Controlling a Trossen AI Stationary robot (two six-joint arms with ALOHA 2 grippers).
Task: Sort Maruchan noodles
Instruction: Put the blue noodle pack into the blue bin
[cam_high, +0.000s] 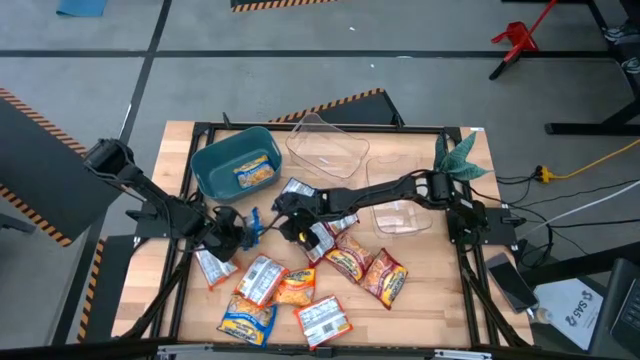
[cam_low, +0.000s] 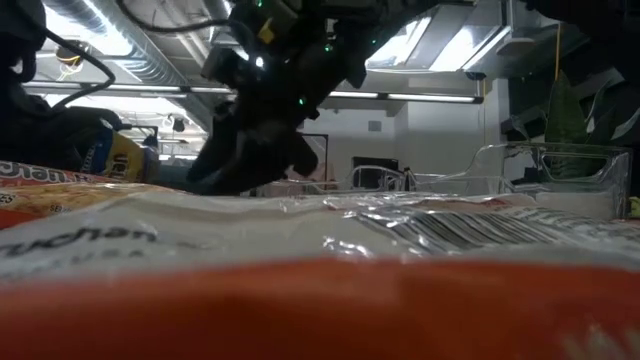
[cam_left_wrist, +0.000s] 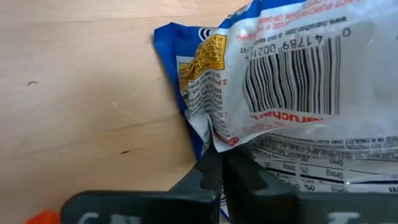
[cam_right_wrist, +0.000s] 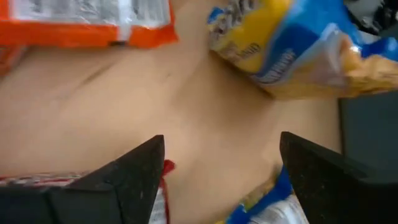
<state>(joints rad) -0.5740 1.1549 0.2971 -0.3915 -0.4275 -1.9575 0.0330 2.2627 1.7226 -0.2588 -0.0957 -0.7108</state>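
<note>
Several Maruchan noodle packets lie on the wooden table's near half: an orange one (cam_high: 297, 286), red ones (cam_high: 385, 275), a blue-yellow one (cam_high: 248, 322). My left gripper (cam_high: 243, 228) (cam_left_wrist: 221, 177), left of centre, is shut on a blue packet (cam_high: 256, 221) (cam_left_wrist: 292, 81) whose barcode side faces its wrist camera. My right gripper (cam_high: 288, 222) (cam_right_wrist: 221, 165) reaches in from the right and stands open just beside it, over bare wood, touching nothing. Its wrist view shows the blue-yellow packet (cam_right_wrist: 298, 50) ahead and an orange packet (cam_right_wrist: 87, 22). My left gripper pinches the blue packet between its two fingers at a crinkled edge (cam_left_wrist: 214, 142) near one corner. The fingers slant down at it from the table's left side. The packet spreads away from the fingertips over the wood; whether it rests on the table I cannot tell.
A teal bin (cam_high: 215, 170) with a blue-yellow packet (cam_high: 256, 172) inside stands at the far left. Two clear containers (cam_high: 325, 145) (cam_high: 400, 215) stand far centre and right. A green plant (cam_high: 458, 160) is at the far right corner. Packets fill the low view's foreground (cam_low: 300, 300).
</note>
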